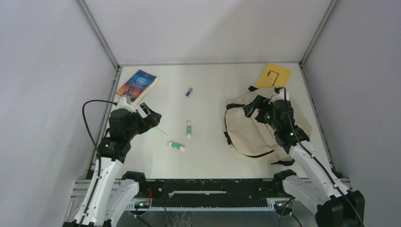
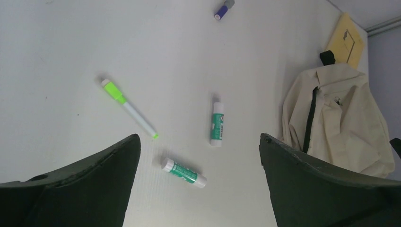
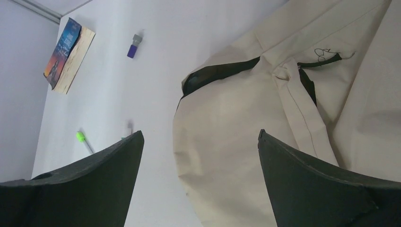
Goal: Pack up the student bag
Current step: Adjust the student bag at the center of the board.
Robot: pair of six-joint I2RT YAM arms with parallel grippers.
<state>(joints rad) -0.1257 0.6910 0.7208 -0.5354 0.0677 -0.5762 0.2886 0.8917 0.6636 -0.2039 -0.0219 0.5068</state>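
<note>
- I count one student bag [image 1: 246,135], lying on the right of the table [image 1: 213,158]; the right arm [image 1: 305,158] hides part of it.
- Two glue sticks [image 2: 217,124] [image 2: 183,172], one green marker [image 2: 127,108], one book [image 1: 137,86], one yellow booklet [image 1: 273,75].
- One purple thing [image 1: 189,91], too small to name.
- Left gripper [image 2: 199,137] and right gripper [image 3: 200,133] are both spread wide and empty.

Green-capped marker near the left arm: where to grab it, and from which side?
Take the marker at mid-barrel, on the white section, coming straight down with the open left gripper, jaws across its width. It lies flat and diagonal on the table, with bare surface either side, probably leaving finger room.
</note>
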